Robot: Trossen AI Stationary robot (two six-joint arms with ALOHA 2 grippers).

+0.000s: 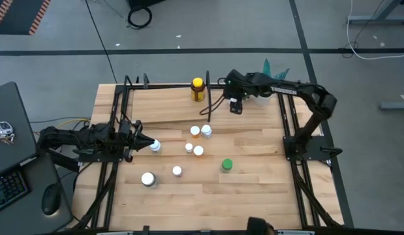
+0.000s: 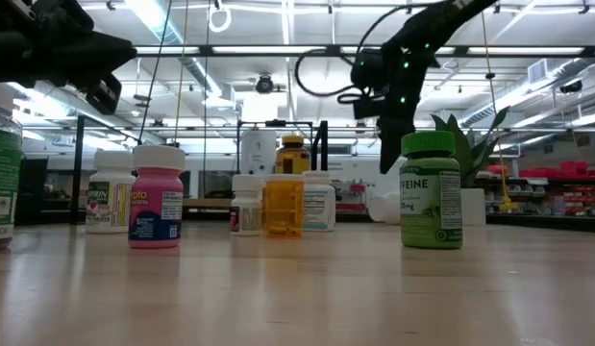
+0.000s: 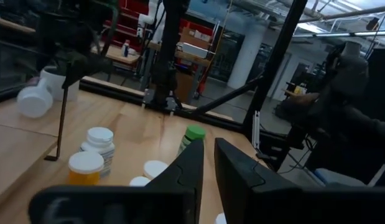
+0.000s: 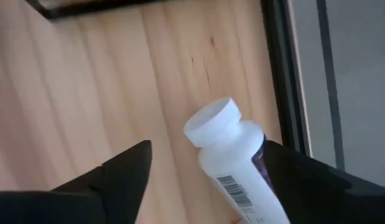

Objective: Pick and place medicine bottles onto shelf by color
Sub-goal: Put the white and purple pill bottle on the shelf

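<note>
The shelf (image 1: pixel 164 104) is a light board in black rods at the table's far side. An amber, yellow-capped bottle (image 1: pixel 198 89) stands on it. My right gripper (image 1: pixel 235 106) hangs open over the table to the right of the shelf. A white bottle (image 4: pixel 232 158) lies tilted between its fingers, close to one finger (image 4: pixel 304 177). My left gripper (image 1: pixel 148 142) is shut at the table's left, its tips beside a white-capped bottle (image 1: pixel 155 146). On the table stand an orange bottle (image 1: pixel 195 131), several white ones (image 1: pixel 206 131) and a green one (image 1: pixel 226 165). My right gripper's fingers stand wide apart on either side of the white bottle. The bottle's side (image 4: pixel 257 162) lies close against one finger. I cannot tell whether it touches.
A white pot with a green plant (image 1: pixel 265 96) stands well to the right of the shelf, under my right arm. A pink bottle (image 2: pixel 157 195) and a large white-capped one (image 1: pixel 148 179) stand near the table's front left. A laptop (image 1: pixel 9 140) lies off the table's left edge.
</note>
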